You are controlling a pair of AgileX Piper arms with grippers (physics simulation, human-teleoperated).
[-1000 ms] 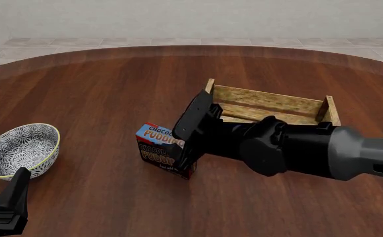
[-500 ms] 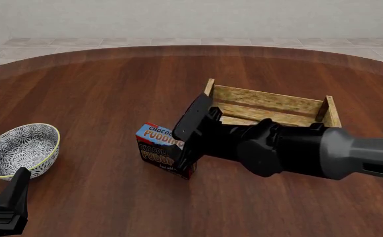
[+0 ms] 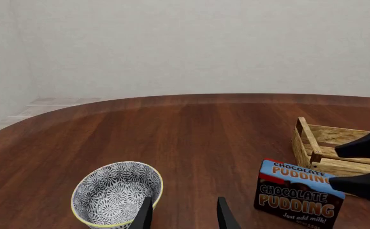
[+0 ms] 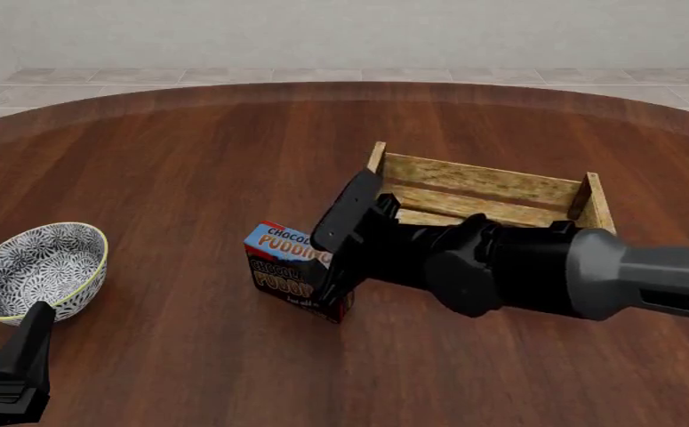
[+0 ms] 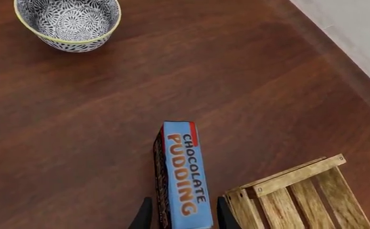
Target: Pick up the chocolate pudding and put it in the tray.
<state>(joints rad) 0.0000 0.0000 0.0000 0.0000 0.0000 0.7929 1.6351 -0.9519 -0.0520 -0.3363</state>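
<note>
The chocolate pudding (image 4: 283, 260) stands on edge on the table, blue top up, just left of the tray (image 4: 477, 175). My right gripper (image 4: 324, 265) is open and straddles the carton's right end, one finger on each broad side, close to the sides. In the right wrist view the pudding (image 5: 183, 176) lies between the fingertips (image 5: 145, 215), with the tray's corner (image 5: 287, 179) beside it. The left wrist view shows the pudding (image 3: 297, 193) and the tray (image 3: 307, 140). My left gripper (image 4: 18, 365) is open and empty at the table's near left.
A black-and-white patterned bowl (image 4: 36, 267) sits at the left, just beyond my left gripper; it also shows in the left wrist view (image 3: 116, 193) and the right wrist view (image 5: 67, 19). The right arm's body lies over the tray's near side.
The right arm's forearm has shifted slightly; the gripper stays around the carton. The carton, tray, bowl and left arm have not moved.
</note>
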